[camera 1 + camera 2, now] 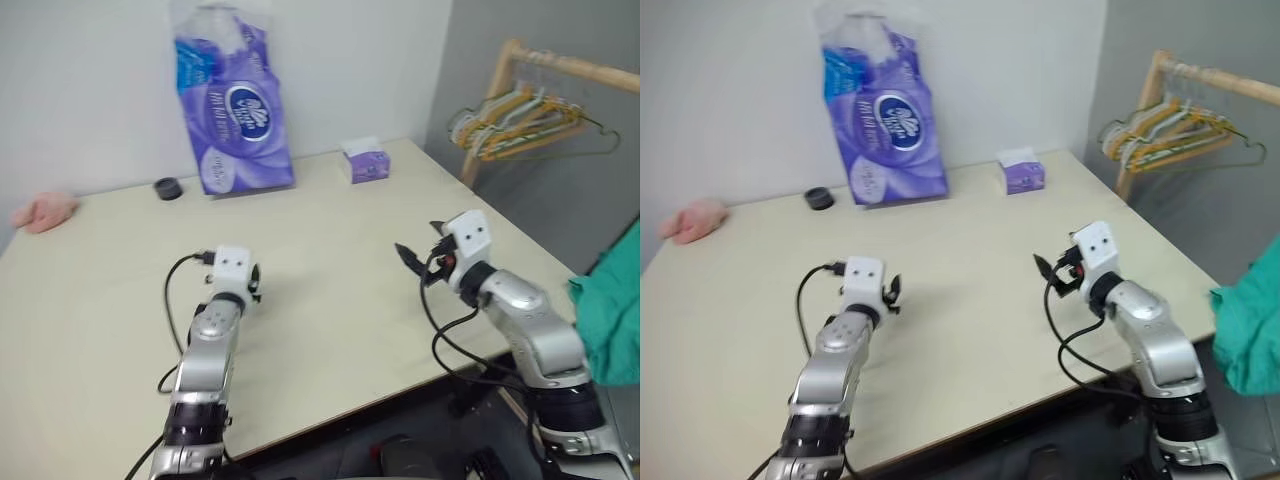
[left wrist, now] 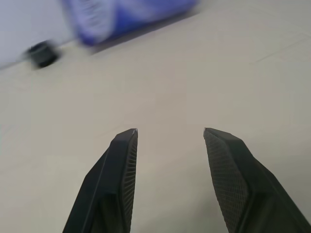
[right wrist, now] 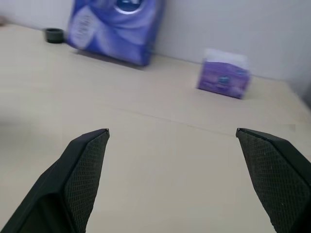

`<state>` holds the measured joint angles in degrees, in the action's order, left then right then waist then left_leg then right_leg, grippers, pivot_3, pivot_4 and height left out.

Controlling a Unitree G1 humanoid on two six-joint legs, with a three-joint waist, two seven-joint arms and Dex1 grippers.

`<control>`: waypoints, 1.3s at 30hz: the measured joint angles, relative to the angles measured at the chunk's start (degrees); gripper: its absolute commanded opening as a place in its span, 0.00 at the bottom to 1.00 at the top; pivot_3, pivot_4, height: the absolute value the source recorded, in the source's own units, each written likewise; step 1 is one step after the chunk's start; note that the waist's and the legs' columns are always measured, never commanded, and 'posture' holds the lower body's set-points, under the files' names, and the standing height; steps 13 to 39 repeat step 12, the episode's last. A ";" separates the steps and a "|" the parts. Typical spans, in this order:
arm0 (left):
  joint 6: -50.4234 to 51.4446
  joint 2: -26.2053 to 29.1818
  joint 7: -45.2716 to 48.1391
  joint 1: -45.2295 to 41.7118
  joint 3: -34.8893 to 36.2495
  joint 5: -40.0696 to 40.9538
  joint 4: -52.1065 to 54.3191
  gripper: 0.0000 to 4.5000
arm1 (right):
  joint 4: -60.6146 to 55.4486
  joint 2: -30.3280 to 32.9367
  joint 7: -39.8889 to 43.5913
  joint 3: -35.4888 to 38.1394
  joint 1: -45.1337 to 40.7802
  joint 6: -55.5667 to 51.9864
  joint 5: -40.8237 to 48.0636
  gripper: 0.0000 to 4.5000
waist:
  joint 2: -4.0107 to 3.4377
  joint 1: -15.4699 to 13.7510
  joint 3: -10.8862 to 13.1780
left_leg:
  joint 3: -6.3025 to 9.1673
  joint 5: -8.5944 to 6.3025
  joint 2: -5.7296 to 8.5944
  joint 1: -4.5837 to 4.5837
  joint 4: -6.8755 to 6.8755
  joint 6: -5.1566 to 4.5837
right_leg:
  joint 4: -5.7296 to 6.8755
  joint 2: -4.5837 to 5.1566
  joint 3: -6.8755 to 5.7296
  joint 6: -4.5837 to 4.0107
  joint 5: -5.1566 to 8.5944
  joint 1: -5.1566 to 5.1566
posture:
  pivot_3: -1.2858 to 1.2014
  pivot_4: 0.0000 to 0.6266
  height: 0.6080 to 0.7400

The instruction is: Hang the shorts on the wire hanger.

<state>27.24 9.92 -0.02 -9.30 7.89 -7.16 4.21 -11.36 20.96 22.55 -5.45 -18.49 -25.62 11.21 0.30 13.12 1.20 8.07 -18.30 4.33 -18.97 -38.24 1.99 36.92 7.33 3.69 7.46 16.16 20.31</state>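
The teal-green shorts (image 1: 612, 312) hang in a bunch off the table's right side, beyond my right arm. The thin dark wire hanger (image 1: 608, 148) hangs on the wooden rack (image 1: 570, 66) at the far right, behind a bunch of yellow, green and white hangers (image 1: 508, 118). My left gripper (image 2: 170, 131) hovers low over the bare tabletop, open with nothing between its fingers. My right gripper (image 3: 172, 131) is open wide over the table's right part, pointing left and empty. Both grippers are well apart from the shorts and the hanger.
A tall purple tissue pack (image 1: 236, 112) stands at the back of the cream table (image 1: 330, 330). Beside it are a small purple tissue box (image 1: 365, 161) and a black cap (image 1: 168, 188). A pink fluffy cloth (image 1: 45, 212) lies at the far left edge.
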 measured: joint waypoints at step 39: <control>-1.46 -2.68 -4.95 2.54 7.18 3.89 1.44 0.51 | 20.38 -10.13 0.13 -4.50 -4.20 17.64 -4.98 0.99 | 0.18 -8.17 -0.04 | 0.49 0.26 -0.06 0.15 0.07 0.45 | 0.06 -0.60 -0.46 -0.61 -0.39 0.00 | 0.51 0.00 1.00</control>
